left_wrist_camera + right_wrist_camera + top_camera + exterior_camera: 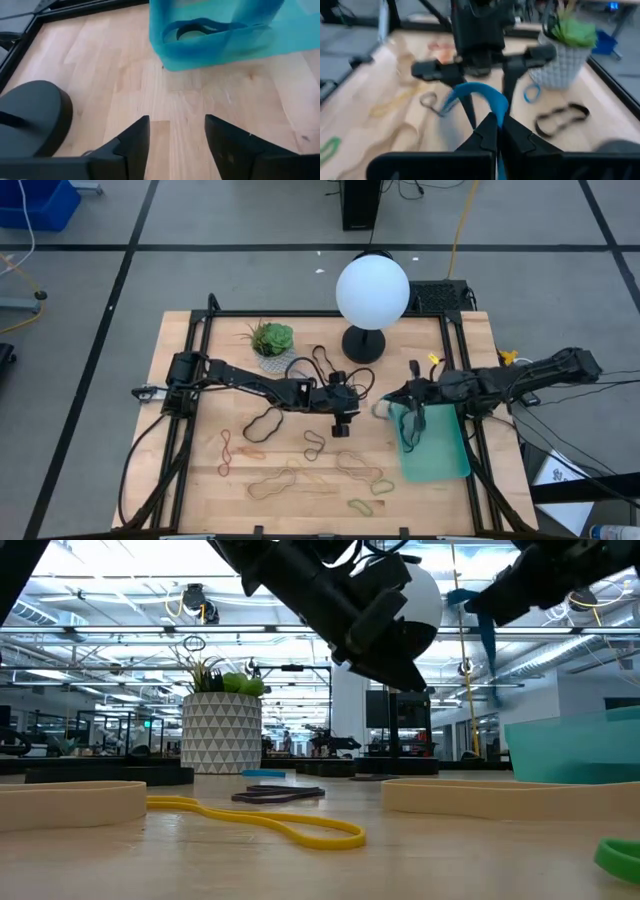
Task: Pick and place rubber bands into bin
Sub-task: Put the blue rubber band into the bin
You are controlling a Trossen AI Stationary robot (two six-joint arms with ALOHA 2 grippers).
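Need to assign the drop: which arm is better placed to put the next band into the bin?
Right. The right gripper is shut on a blue band dangling over the bin; the left gripper is open, empty, beside it.

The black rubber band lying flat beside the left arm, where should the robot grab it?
Probably from straight above. The black rubber band is a thin wavy loop lying flat on the table, so the open left gripper should straddle one strand at the near end and pinch. The right gripper is shut on a blue band by the bin.
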